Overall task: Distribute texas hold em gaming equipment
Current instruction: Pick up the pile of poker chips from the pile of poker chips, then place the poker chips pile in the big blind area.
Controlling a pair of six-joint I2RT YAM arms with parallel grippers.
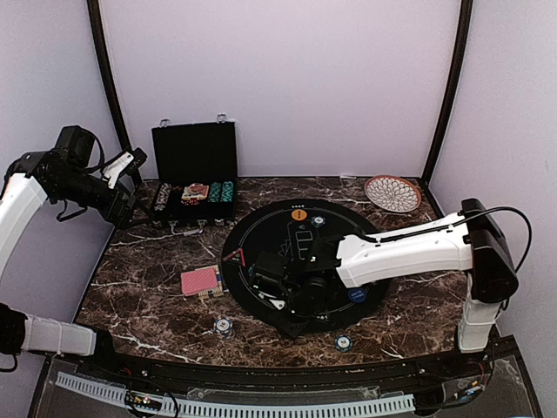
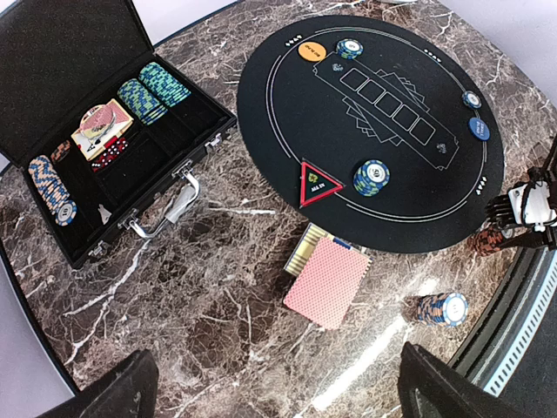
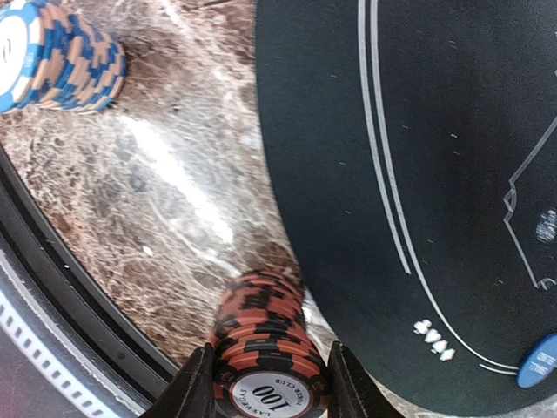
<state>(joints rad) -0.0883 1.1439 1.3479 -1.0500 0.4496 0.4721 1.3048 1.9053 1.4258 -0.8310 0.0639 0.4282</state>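
Right end effector point(image 3: 270, 370): fingers pinched on both sides of the red-black chip stack point(image 3: 261, 305), partly open, nothing else held. The stack looks upright, long axis vertical, base on the desk point(image 3: 174, 200) just beside the rim of the black mat point(image 3: 418, 131), on the near-edge side. Target is dead centre between the fingers. My guess is a straight lift along the stack axis, else the upper chips may shear. Blue chip stack point(image 3: 52, 57) is well apart. Left end effector point(image 2: 277, 366): wide open, empty, raised near the chip case point(image 2: 78, 131), far from this stack. Right arm is nearer.
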